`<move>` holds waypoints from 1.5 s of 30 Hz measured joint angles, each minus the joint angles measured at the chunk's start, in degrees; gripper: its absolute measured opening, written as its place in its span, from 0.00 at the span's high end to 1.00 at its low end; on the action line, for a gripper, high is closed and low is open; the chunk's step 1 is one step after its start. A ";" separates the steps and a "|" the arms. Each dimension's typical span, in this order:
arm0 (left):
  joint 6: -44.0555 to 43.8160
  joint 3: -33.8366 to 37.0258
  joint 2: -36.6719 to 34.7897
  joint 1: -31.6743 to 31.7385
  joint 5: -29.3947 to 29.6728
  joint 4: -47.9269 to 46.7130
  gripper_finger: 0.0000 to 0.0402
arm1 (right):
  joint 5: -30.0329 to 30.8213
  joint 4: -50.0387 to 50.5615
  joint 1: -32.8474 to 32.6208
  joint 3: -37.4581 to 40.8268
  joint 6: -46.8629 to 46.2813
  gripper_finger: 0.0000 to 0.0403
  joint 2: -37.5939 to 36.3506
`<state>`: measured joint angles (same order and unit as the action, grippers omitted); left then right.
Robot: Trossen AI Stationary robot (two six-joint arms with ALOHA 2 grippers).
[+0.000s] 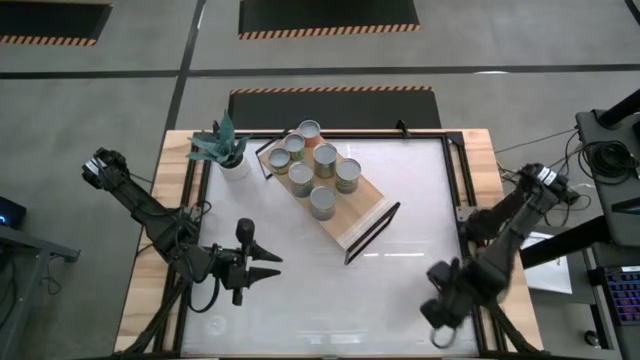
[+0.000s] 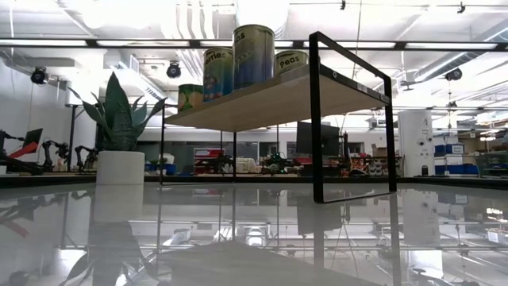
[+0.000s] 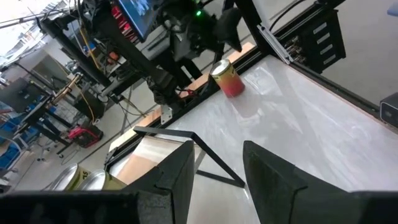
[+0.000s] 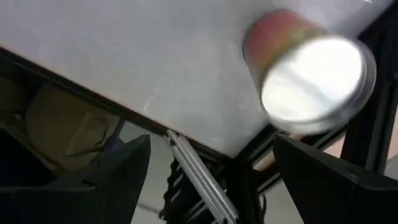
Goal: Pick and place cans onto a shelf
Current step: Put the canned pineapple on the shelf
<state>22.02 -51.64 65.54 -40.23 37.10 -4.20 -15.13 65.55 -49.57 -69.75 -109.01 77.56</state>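
While seven cans stand clustered on the shelf, an eighth can with a reddish label and a bright round top stands alone on the white surface near its right front corner; in the high view this can is largely hidden beneath the right arm. The shelf, a light-wood board with black wire frames at its ends, lies slantwise across the rear middle of the surface, its cans gathered toward the end nearer the potted plant, leaving the other end of the board bare; the low view shows the board raised on its frame with the cans upright on top. The plant, in a white pot, stands just beside that crowded end at the rear left.

The right end effector hangs over the right front corner with its fingers spread wide and nothing between them; in its wrist view the lone can sits just ahead of the fingers, apart from them, close to the surface's black edge. The left end effector hovers over the front left part of the surface, pointing toward the middle, its two dark fingers partly apart and holding nothing; its wrist view looks past the shelf's bare end toward the lone can and the right arm behind it.
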 joint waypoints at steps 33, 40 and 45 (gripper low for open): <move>-1.53 0.00 0.00 0.00 -0.02 0.12 0.70 | 9.48 13.19 -9.41 -4.64 -1.06 0.19 8.88; -1.53 0.00 0.00 0.00 -0.02 0.10 0.70 | 9.36 13.44 -9.41 -3.52 4.03 0.36 12.28; -1.53 0.00 0.00 0.00 -0.02 0.10 0.70 | 9.35 13.92 -9.41 -3.28 5.67 0.62 14.43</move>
<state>20.49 -51.64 65.54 -40.23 37.08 -4.10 -5.78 79.47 -58.98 -73.03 -103.34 91.99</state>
